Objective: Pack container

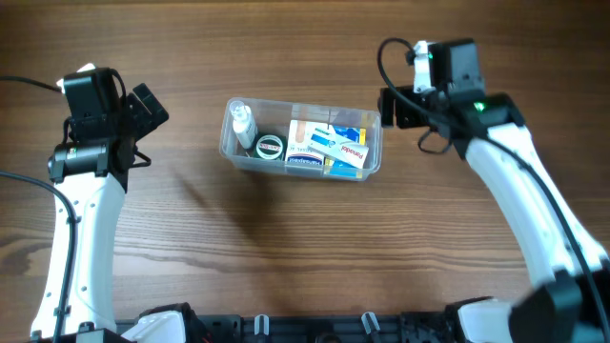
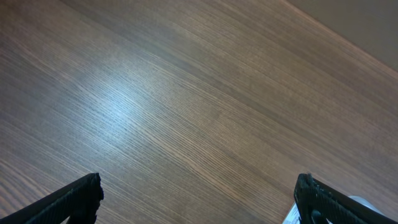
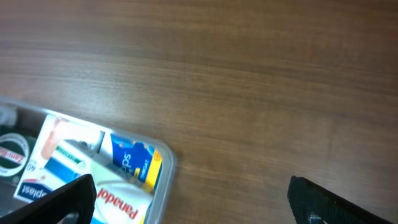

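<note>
The clear rectangular container (image 1: 232,151) stands at the table's middle back. It holds a small white bottle (image 1: 243,121), a round tin (image 1: 271,146) and several medicine boxes (image 1: 332,146). My left gripper (image 1: 148,107) is open and empty, left of the container, above bare wood (image 2: 199,186). My right gripper (image 1: 393,107) is open and empty just beside the container's right end. In the right wrist view the container's corner (image 3: 166,167) with a white Panadol box (image 3: 118,202) shows at the lower left, between the open fingers (image 3: 189,199).
The wooden table (image 1: 305,248) spans all views. Black cables run behind each arm (image 1: 391,52). A black rail with clamps lies along the front edge (image 1: 315,329).
</note>
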Robot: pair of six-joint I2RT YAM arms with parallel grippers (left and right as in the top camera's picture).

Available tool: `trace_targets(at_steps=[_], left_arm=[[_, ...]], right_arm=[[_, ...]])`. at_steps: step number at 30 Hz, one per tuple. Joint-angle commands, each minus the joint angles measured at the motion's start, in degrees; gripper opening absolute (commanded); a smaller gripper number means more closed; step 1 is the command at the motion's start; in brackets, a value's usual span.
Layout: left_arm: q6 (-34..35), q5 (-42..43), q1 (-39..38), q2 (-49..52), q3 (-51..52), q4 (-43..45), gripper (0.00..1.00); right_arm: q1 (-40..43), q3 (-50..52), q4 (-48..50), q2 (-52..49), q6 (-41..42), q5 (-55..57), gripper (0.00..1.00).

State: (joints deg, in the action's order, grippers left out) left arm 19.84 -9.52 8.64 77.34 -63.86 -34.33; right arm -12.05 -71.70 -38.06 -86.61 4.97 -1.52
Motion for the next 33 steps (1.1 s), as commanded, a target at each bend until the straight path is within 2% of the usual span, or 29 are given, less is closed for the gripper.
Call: trace_targets(at_steps=[1,6,11,13,16,19,26,29,33], left_arm=[[0.13,0.07,0.26,-0.52,-0.76,0.15,1.00],[0.13,0.07,0.26,-0.52,-0.76,0.17,1.00],[0.15,0.07,0.26,-0.52,-0.76,0.15,1.00],[0.15,0.07,0.26,-0.52,-0.76,0.17,0.99],[0.15,0.07,0.26,-0.52,-0.76,0.15,1.00],[0.15,0.07,0.26,-0.52,-0.76,0.15,1.00],[0.15,0.07,0.26,-0.52,-0.76,0.15,1.00],[0.15,0.07,0.26,-0.52,-0.76,0.15,1.00],[0.15,0.07,0.26,-0.52,-0.76,0.15,1.00]], right_arm=[[0.00,9.46,2.71,12.07,1.05,-0.92,1.00],[0.02,24.70,3.15,29.94,0.39,2.10,1.00],[0.02,27.26,-3.17,42.03,-4.57,4.92,1.00],[0.02,28.04,0.63,48.00,-9.46,6.01,1.00],[0.02,32.48,8.87,56.89,-9.46,5.38,1.00],[0.02,43.30,22.12,68.06,-9.49,2.93,1.00],[0.09,60.50,42.97,78.97,-9.49,2.34,1.00],[1.03,66.38,48.72,82.20,-8.33,2.34,1.00],[2.54,70.36,48.59,86.42,-7.78,2.32,1.00]])
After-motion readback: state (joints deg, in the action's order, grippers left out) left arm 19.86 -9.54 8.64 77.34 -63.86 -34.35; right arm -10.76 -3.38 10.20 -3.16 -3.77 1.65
